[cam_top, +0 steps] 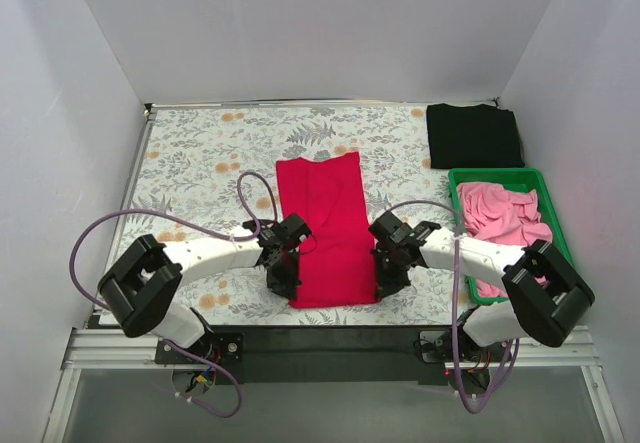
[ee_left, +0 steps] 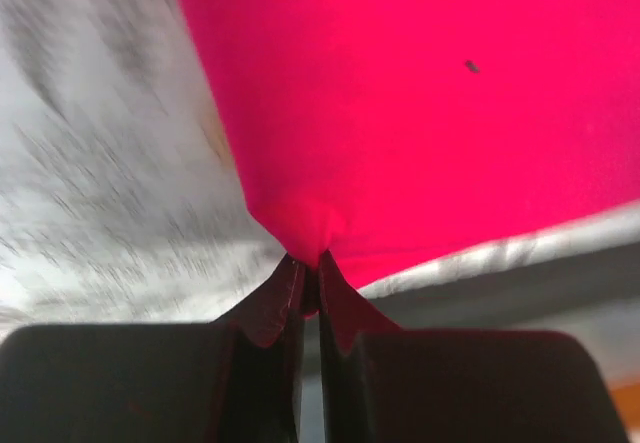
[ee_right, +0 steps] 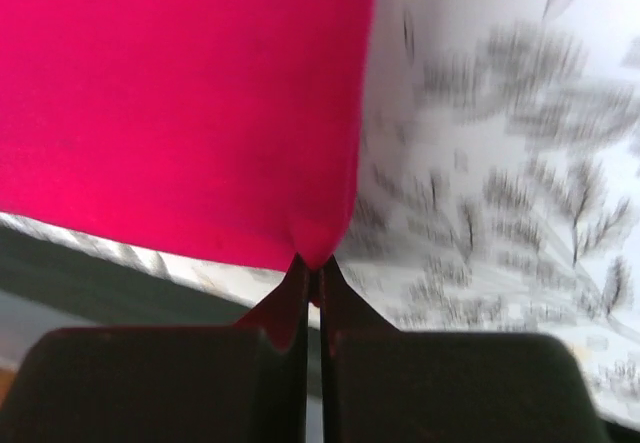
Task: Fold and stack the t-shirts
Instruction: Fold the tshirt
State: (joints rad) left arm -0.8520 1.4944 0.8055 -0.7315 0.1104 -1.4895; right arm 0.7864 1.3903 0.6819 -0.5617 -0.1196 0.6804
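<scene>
A crimson red cloth t-shirt [cam_top: 325, 228] lay flat in the middle of the floral tablecloth [cam_top: 200, 153], folded into a long narrow panel running from 12 to 6 o'clock; its near hem reached almost to the table's near edge. The left gripper [cam_top: 284, 281] sat at the panel's 7 o'clock corner; the right gripper [cam_top: 386, 281] sat at its 5 o'clock corner; the two arms reached inward from either side, well apart from each other.

In the left wrist view the left gripper [ee_left: 310, 268] had its jaws pressed together on a small pinch of the crimson red cloth t-shirt [ee_left: 420, 113], the fabric drawn into a point just at the fingertips; the blurred tablecloth showed toward 9 o'clock of that pinch. In the right wrist view the right gripper [ee_right: 312, 271] was likewise clamped tight on the corner of the red cloth [ee_right: 180, 103], with the leafy print of the tablecloth [ee_right: 500, 163] toward 3 o'clock.

A black cloth t-shirt [cam_top: 472, 135] lay folded in a neat square at the table's 1 o'clock corner; just nearer than it, at 3 o'clock, stood a green plastic bin [cam_top: 495, 174] with crumpled pink cloth t-shirts [cam_top: 500, 213] heaped inside; the right arm's elbow overlapped the bin's near end in the top view.
</scene>
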